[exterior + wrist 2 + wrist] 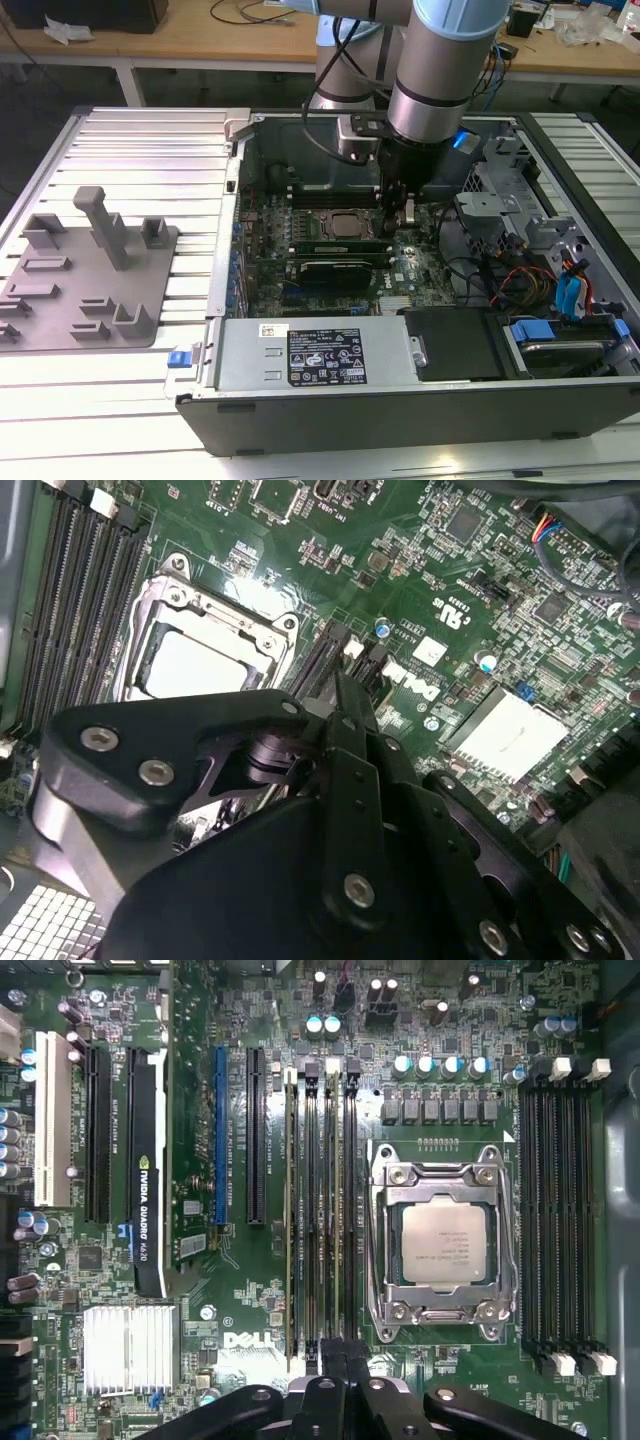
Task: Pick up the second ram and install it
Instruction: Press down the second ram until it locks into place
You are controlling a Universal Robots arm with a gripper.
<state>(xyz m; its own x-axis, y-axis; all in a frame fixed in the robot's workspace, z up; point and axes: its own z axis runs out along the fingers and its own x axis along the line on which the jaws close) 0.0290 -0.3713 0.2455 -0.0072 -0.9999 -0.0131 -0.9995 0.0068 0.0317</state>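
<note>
Inside the open computer case, my gripper hangs low over the motherboard, at one end of the bank of memory slots beside the processor socket. In the first wrist view the gripper has its fingers together, shut, just past the slot ends. A thin green ram stick lies seated in the slot in line with the fingers. Another stick sits two slots away. From the exterior view the ram is a green strip. Contact between fingertips and ram cannot be told.
A black graphics card and a silver heatsink lie beyond the slots. Empty black slots flank the socket. The drive cage and cables crowd the exterior view's right; a grey fixture sits outside on its left.
</note>
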